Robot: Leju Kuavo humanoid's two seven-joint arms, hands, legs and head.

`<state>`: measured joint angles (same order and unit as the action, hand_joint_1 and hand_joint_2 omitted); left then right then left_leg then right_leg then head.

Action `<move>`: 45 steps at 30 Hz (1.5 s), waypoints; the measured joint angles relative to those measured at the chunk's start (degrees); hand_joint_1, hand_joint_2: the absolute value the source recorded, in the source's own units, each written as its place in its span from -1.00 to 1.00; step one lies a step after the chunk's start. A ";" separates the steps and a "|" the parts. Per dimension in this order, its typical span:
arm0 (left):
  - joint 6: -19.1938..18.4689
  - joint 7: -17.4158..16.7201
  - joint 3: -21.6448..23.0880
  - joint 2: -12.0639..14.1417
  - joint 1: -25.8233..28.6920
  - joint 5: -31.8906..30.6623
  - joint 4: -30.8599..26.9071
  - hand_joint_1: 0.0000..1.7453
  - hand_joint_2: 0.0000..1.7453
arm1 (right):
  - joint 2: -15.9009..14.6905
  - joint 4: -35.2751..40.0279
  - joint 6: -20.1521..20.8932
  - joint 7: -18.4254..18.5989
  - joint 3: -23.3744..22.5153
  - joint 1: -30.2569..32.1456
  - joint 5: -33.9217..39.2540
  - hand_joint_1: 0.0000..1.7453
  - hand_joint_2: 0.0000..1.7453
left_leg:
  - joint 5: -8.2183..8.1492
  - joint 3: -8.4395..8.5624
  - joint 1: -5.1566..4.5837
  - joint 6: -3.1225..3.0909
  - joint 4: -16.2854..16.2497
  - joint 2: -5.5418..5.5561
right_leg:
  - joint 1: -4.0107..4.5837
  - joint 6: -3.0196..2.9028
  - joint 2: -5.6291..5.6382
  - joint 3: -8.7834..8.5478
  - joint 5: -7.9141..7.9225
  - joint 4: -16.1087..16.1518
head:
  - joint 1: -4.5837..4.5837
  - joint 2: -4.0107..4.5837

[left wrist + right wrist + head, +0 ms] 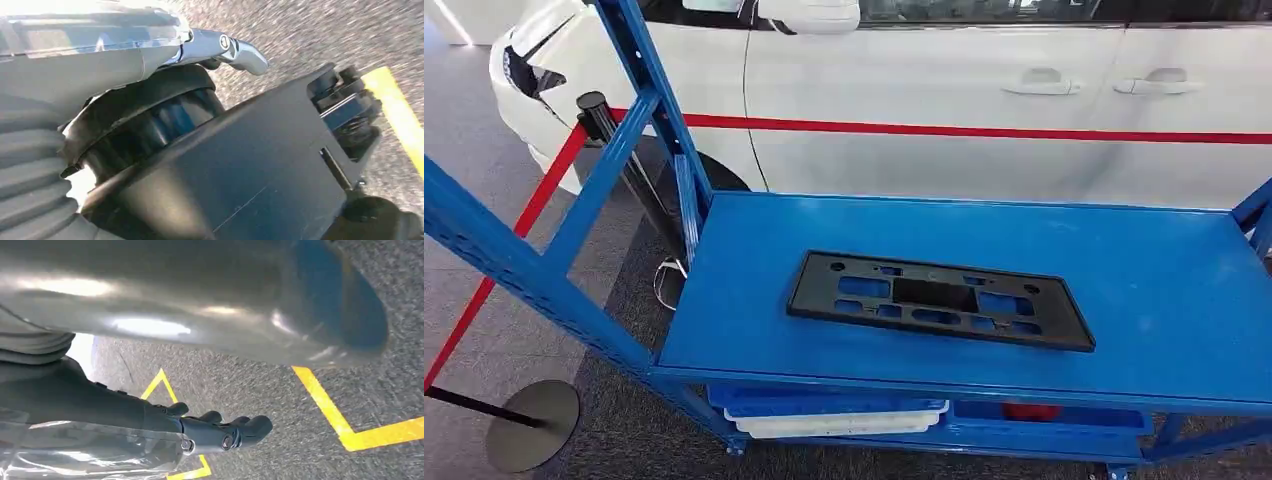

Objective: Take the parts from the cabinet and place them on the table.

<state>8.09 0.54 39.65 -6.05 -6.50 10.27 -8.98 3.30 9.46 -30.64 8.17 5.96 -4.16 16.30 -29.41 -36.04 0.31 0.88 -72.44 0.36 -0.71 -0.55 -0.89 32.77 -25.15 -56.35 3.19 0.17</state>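
A flat black plastic part (939,300) with several cut-outs lies on the top shelf of the blue cabinet (1144,270), a little left of its middle. In the left wrist view my left hand (235,50) hangs over the grey floor, one silver finger stretched out and nothing in it. My right hand (225,432) also hangs above the floor in the right wrist view, its dark fingers extended side by side and holding nothing.
A white car (924,80) stands close behind the cabinet. A red belt barrier (514,235) with a round base (532,425) is at the left. Blue and white trays (834,415) sit on the lower shelf. Yellow lines (325,405) mark the floor.
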 joint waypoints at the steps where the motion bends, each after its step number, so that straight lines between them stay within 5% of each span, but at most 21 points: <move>1: 0.09 0.00 -0.02 0.09 0.10 0.20 0.00 -1.00 -1.00 | 0.11 0.00 -0.09 -0.04 0.18 0.00 -0.37 -1.00 -1.00 | 1.97 3.05 0.13 0.01 4.41 -0.01 | -0.06 0.23 0.03 0.72 0.30 -0.42 | 0.00 0.00; 2: 0.13 0.07 -0.02 0.13 0.11 0.29 0.00 -1.00 -1.00 | 0.13 0.00 -0.13 -0.20 0.35 0.00 -0.50 -1.00 -1.00 | 2.34 6.71 0.24 -0.11 9.97 -0.05 | -0.09 0.49 0.09 1.22 0.50 -0.83 | 0.02 0.00; 3: 0.13 0.18 -0.04 0.13 0.03 0.35 0.00 -1.00 -1.00 | 0.13 0.02 -0.15 -1.07 0.44 0.01 -0.33 -1.00 -1.00 | -0.66 9.47 0.15 -0.35 14.30 -0.02 | 0.00 0.86 0.06 1.50 0.74 -1.03 | 0.02 0.00; 4: 0.13 0.33 -0.07 0.13 -0.02 0.37 0.00 -1.00 -1.00 | 0.13 0.04 -0.15 -2.24 0.42 -0.01 0.42 -1.00 -1.00 | -0.97 10.30 -0.25 -0.79 16.29 0.07 | 0.10 1.22 0.06 1.68 0.99 -1.21 | 0.00 0.00; 6: 0.00 0.50 -0.09 0.15 0.18 0.35 0.00 -1.00 -1.00 | 0.09 0.20 0.22 -6.94 -0.52 -0.13 4.07 -1.00 -1.00 | -0.77 9.68 -0.29 -1.53 16.29 0.06 | 0.14 1.97 0.07 1.60 1.72 -1.03 | 0.00 0.00; 8: -0.26 0.66 -0.09 0.17 0.27 0.33 0.00 -1.00 -1.00 | -0.42 0.48 2.04 -12.95 -3.06 -0.22 9.83 -1.00 -1.00 | -0.59 9.62 -0.37 -1.85 16.56 0.01 | 0.14 -0.07 0.20 1.81 0.48 -1.17 | 0.00 0.00; 9: -0.30 0.70 -0.09 0.17 0.25 0.35 0.00 -1.00 -1.00 | -0.57 0.68 4.40 -16.57 -5.18 -0.23 13.46 -1.00 -1.00 | -0.44 9.57 -0.53 -2.10 16.53 0.00 | 0.11 -0.43 0.23 1.80 1.31 -1.02 | 0.00 0.00; 12: -0.33 0.90 -0.09 0.17 0.19 0.48 0.00 -1.00 -1.00 | -1.16 1.40 11.11 -23.76 -12.05 -0.97 20.37 -1.00 -1.00 | 0.00 9.22 -0.81 -2.64 16.45 -0.15 | -0.18 0.62 0.45 1.87 2.62 -0.48 | 0.00 0.00; 14: -0.33 0.99 -0.09 0.20 0.15 0.48 0.00 -1.00 -1.00 | -1.66 1.62 11.76 -24.39 -15.26 -1.57 20.98 -1.00 -1.00 | 0.25 8.99 -0.84 -2.87 16.39 -0.19 | -0.22 1.41 0.60 1.90 3.21 -0.15 | 0.00 0.00; 25: -0.30 1.01 -0.11 0.22 0.11 0.53 0.00 -1.00 -1.00 | -1.99 2.08 12.61 -24.98 -20.72 -1.94 21.38 -1.00 -1.00 | 0.23 8.53 -0.83 -2.86 16.29 -0.17 | -0.22 2.29 0.62 2.34 3.31 -0.08 | 0.00 0.00; 27: -0.33 1.27 -0.13 0.24 0.12 0.94 0.00 -1.00 -1.00 | -1.99 2.49 17.11 -27.37 -21.83 -1.95 23.72 -1.00 -1.00 | 0.22 8.46 -0.80 -2.84 16.29 -0.17 | -0.20 2.29 0.63 2.42 3.30 -0.11 | 0.00 0.00; 32: -0.76 2.30 -0.33 0.28 0.12 1.40 0.00 -1.00 -1.00 | -1.99 4.83 38.92 -31.72 -27.55 -3.42 31.78 -1.00 -1.00 | 0.26 8.36 -0.79 -2.78 16.29 -0.19 | -0.20 2.29 0.65 2.63 3.31 -0.24 | 0.00 0.00; 33: -0.96 2.38 -0.33 0.31 0.11 1.38 0.00 -1.00 -1.00 | -1.99 5.53 41.91 -32.00 -28.74 -3.82 32.77 -1.00 1.00 | 0.28 8.36 -0.79 -2.76 16.29 -0.19 | -0.20 2.29 0.65 2.64 3.31 -0.24 | 0.00 0.00; 35: -1.42 2.36 -0.33 0.39 0.07 1.20 0.00 -1.00 -1.00 | -1.95 6.98 45.40 -32.17 -30.93 -4.29 34.23 -1.00 1.00 | 0.30 8.36 -0.79 -2.72 16.29 -0.18 | -0.19 2.29 0.64 2.64 3.31 -0.27 | 0.00 0.00; 36: -1.51 2.32 -0.33 0.41 0.04 0.96 0.00 -1.00 -1.00 | -1.92 8.03 47.02 -32.20 -32.37 -4.37 34.91 -1.00 -1.00 | 0.31 8.36 -0.79 -2.71 16.29 -0.17 | -0.19 2.29 0.64 2.64 3.31 -0.28 | 0.00 0.00; 40: -1.99 1.99 -0.33 0.44 -0.21 0.92 0.00 -1.00 -1.00 | -0.86 13.63 55.86 -32.26 -36.82 -4.00 35.76 -1.00 -1.00 | 0.38 8.29 -0.78 -2.59 16.29 -0.19 | -0.21 2.27 0.65 2.77 3.32 -0.42 | 0.00 0.00; 42: -2.10 2.01 -0.33 0.44 -0.34 0.92 0.00 -1.00 -1.00 | 0.54 19.08 56.81 -31.13 -38.24 -3.63 35.82 -1.00 -1.00 | 0.38 8.29 -0.78 -2.58 16.29 -0.19 | -0.20 2.27 0.68 2.80 3.32 -0.43 | 0.00 0.00; 43: -2.14 2.01 -0.33 0.46 -0.37 0.92 0.00 -1.00 -1.00 | 1.23 21.26 56.81 -30.60 -38.55 -3.42 36.09 -1.00 1.00 | 0.39 8.28 -0.78 -2.58 16.29 -0.19 | -0.19 2.27 0.68 2.82 3.32 -0.43 | 0.00 0.00; 45: -2.25 2.08 -0.33 0.44 -0.38 0.92 0.00 -1.00 -1.00 | 2.75 27.89 57.22 -29.62 -39.21 -2.73 37.28 -1.00 1.00 | 0.40 8.25 -0.78 -2.56 16.29 -0.19 | -0.20 2.27 0.67 2.86 3.32 -0.45 | 0.00 0.00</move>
<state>5.84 2.62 39.32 -5.62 -6.88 11.19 -8.98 6.05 37.36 26.57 -21.44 -33.24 -6.90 53.59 -29.01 -27.80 -0.48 -1.68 -56.15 0.17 -0.90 1.71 -0.22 35.63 -21.83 -56.80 3.19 0.17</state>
